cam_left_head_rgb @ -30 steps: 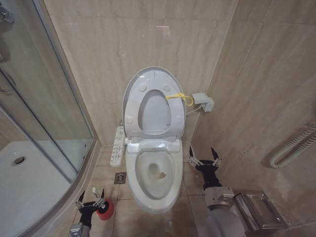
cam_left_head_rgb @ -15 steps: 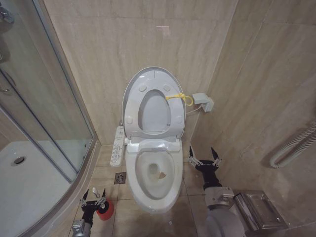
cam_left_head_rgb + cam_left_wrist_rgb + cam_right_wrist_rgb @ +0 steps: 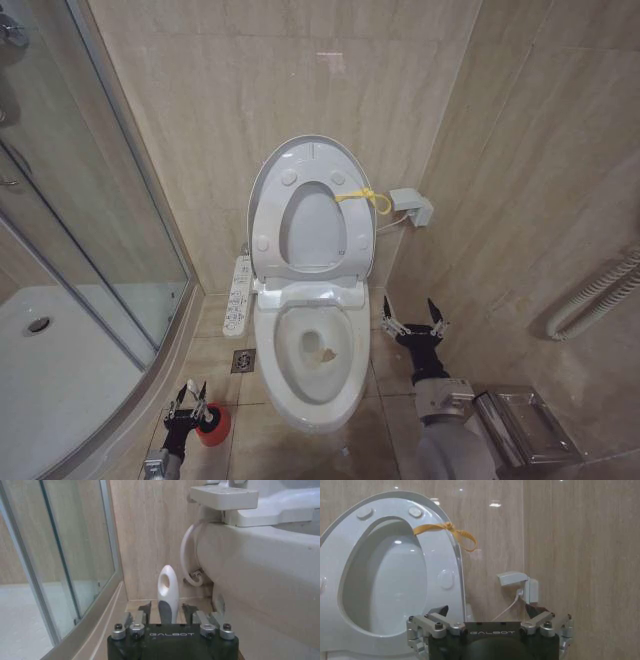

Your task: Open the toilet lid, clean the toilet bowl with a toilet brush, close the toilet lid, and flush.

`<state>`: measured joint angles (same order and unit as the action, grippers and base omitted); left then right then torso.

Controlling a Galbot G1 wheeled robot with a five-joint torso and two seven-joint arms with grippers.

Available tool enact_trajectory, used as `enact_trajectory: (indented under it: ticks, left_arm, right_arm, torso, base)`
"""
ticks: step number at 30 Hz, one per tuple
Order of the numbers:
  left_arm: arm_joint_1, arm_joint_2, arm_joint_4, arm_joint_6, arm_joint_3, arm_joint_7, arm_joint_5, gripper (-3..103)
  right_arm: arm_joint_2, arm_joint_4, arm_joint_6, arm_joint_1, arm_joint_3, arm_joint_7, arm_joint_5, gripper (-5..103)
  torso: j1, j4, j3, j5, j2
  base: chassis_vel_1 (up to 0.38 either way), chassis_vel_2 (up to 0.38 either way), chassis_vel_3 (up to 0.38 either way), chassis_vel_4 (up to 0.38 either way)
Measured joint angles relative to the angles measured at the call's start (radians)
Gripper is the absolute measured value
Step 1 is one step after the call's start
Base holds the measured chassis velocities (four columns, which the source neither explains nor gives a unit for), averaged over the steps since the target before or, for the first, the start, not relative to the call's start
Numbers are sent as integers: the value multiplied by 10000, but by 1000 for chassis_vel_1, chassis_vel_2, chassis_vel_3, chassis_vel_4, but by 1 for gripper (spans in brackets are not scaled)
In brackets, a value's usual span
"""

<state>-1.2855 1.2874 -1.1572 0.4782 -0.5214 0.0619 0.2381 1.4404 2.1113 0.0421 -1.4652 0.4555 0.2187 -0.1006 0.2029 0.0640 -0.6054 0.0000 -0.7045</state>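
Beige marble-look tiles line the walls and floor of a small bathroom, with a glass shower enclosure (image 3: 90,230) on the robot's left. Against the back wall the toilet lid (image 3: 312,205) stands raised with the seat ring, its yellow cord loop (image 3: 365,197) hanging at one edge, and the toilet bowl (image 3: 315,350) lies open below, so the opening step looks done and the step in hand appears to be fetching the toilet brush (image 3: 168,592). Its red holder (image 3: 213,423) sits on the floor just beside the bowl. The left end effector (image 3: 187,402) is low at the holder, fingers closing but still well parted around the white handle; they do not grip it yet. Next likely calls for a firm close and a straight upward lift. The right end effector (image 3: 412,312) hovers wide open beside the bowl, holding nothing.
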Motion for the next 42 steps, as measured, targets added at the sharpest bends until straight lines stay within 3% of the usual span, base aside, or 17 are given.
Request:
enact_trajectory:
  ticks: [8,9,17,33,42]
  left_arm:
    - [-8,44,78,102,-59,-7,-115,42]
    - [-14,43,79,121,-74,-8,-128,19]
    - [-234,62,-291,254,-150,-96,-337,19]
    - [-1971,240,-3972,381,-333,-448,-334,19]
    - [-3861,95,-7152,225,-528,-836,-326,19]
  right_arm:
    - [0,0,0,0,0,0,0,100]
    - [0,0,0,0,0,0,0,100]
    - [0,0,0,0,0,0,0,100]
    - [0,0,0,0,0,0,0,100]
    - [-1,0,0,0,0,0,0,100]
  torso:
    - [0,0,0,-1,0]
    - [0,0,0,0,0]
    - [0,-1,0,-1,0]
    - [0,1,0,0,0]
    - [0,-1,1,1,0]
  base:
    - [0,0,0,0]
    - [0,0,0,0]
    - [0,0,0,0]
    - [0,0,0,0]
    - [0,0,0,0]
